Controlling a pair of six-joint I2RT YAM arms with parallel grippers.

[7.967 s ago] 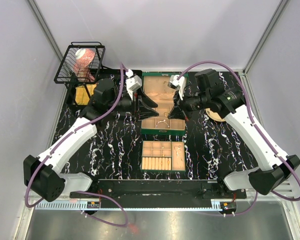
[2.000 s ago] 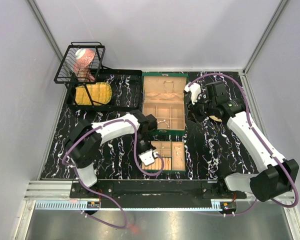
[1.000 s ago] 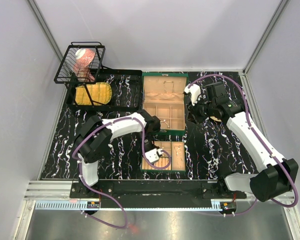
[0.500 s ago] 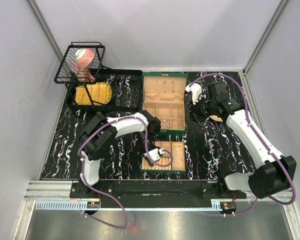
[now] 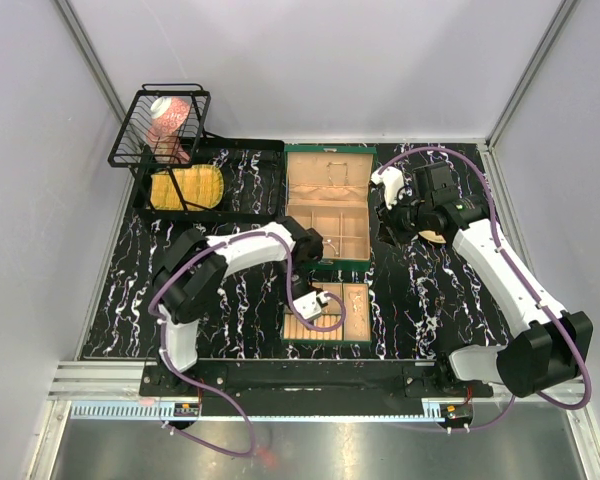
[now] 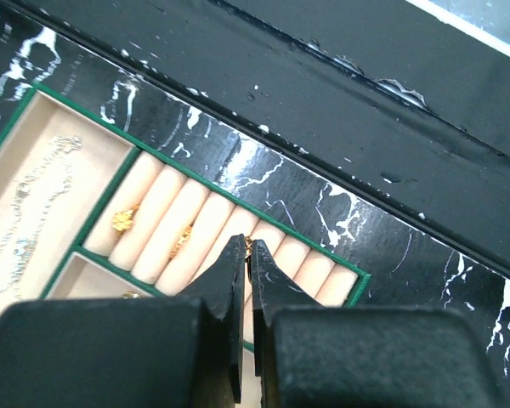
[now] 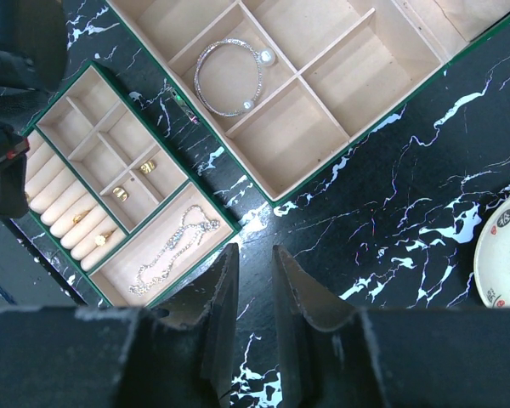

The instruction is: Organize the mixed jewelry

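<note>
Gold rings point(image 6: 123, 219) by closed left fingers point(image 6: 229, 297) (wrist view only); right fingers point(image 7: 223, 293) slightly parted

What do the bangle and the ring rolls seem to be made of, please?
The bangle: likely silvery metal, bright and sparkling along its thin hoop, with two pearl-like beads. The ring rolls: soft beige padding, perhaps velvet or suede; matte, no glare.

Silver bangle point(image 7: 229, 76) flat in box point(image 7: 357, 76) compartment, fine chain point(image 7: 172, 252) in tray point(image 7: 68, 127), gold rings point(image 6: 123, 219) on rolls point(image 6: 206, 242)
</note>
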